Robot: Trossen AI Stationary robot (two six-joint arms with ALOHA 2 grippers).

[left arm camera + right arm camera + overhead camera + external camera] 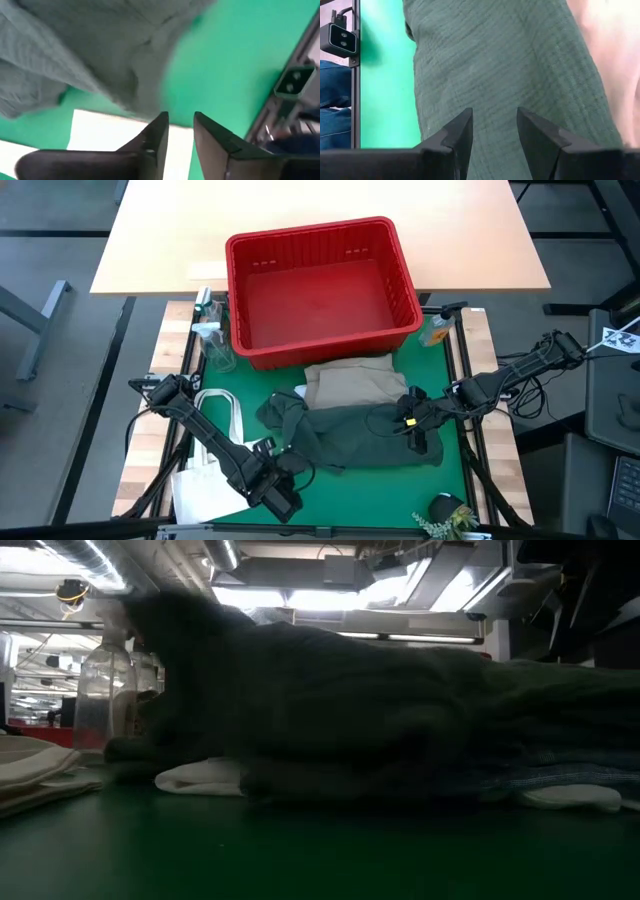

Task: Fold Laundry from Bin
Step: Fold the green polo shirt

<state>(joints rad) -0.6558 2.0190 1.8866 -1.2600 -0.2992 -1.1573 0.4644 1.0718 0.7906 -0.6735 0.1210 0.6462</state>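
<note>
A dark green garment (350,430) lies spread across the middle of the green mat (330,500) in the high view, its long axis running left to right, with a folded beige garment (345,383) just above it and touching its upper edge. The red bin (325,290), upper centre, shows nothing inside. You find the right gripper (418,430) directly over the right-hand end of the green cloth; its wrist view shows the jaws spread, nothing pinched between them, the crinkled weave filling the frame beyond the fingertips (462,122). Your left gripper (285,480) sits at lower left of the high view, just off the cloth's lower-left edge and beside the white tote bag (205,480); its fingers (157,130) stand slightly apart and hold nothing, with the green fabric hanging just ahead of them. So each arm has one end of the garment: the right is already above its end, the left must reach up and slightly to the left to meet its corner. Judged from this layout, the fold across the long axis turns on both ends being caught together.
</note>
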